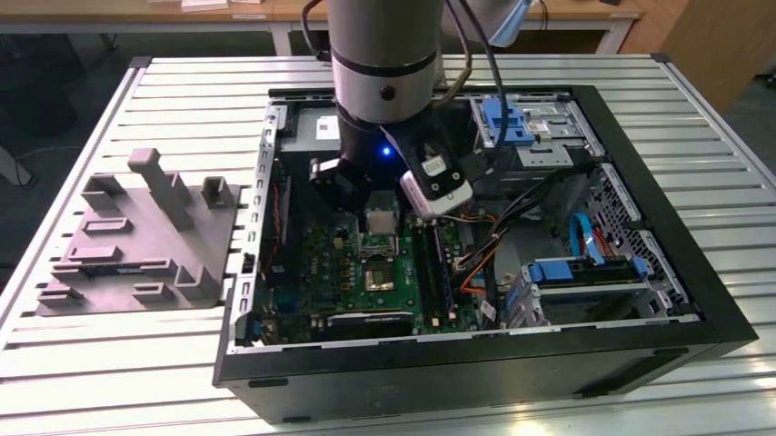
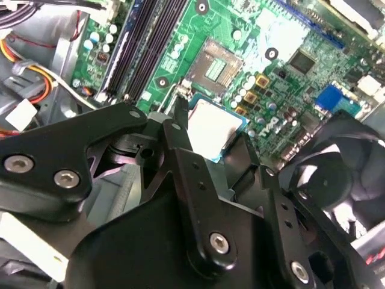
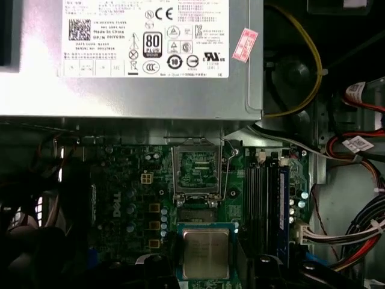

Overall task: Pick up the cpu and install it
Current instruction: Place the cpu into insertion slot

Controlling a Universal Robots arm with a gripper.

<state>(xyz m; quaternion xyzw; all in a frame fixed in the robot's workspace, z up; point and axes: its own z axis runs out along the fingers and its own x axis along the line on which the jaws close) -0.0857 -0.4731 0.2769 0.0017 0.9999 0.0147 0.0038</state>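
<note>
Evidently the tool (image 1: pixel 381 220) is clamped on the cpu (image 3: pixel 206 253), holding it above the motherboard (image 3: pixel 120 201).

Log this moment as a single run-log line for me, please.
gripper: shut on the cpu | place: over motherboard inside computer case | socket: open, empty | cpu: not yet seated

Our arm (image 1: pixel 385 54) rises nearly upright straight above the gripper (image 1: pixel 381 216), the wrist (image 1: pixel 385 118) pointing down. Our two black fingers (image 2: pixel 180 144) are drawn in from opposite sides and pinch the cpu (image 2: pixel 212 125) by its edges. It sits flat between them, just below the gripper's body. In both wrist views the fingers bracket it on two sides.
</note>
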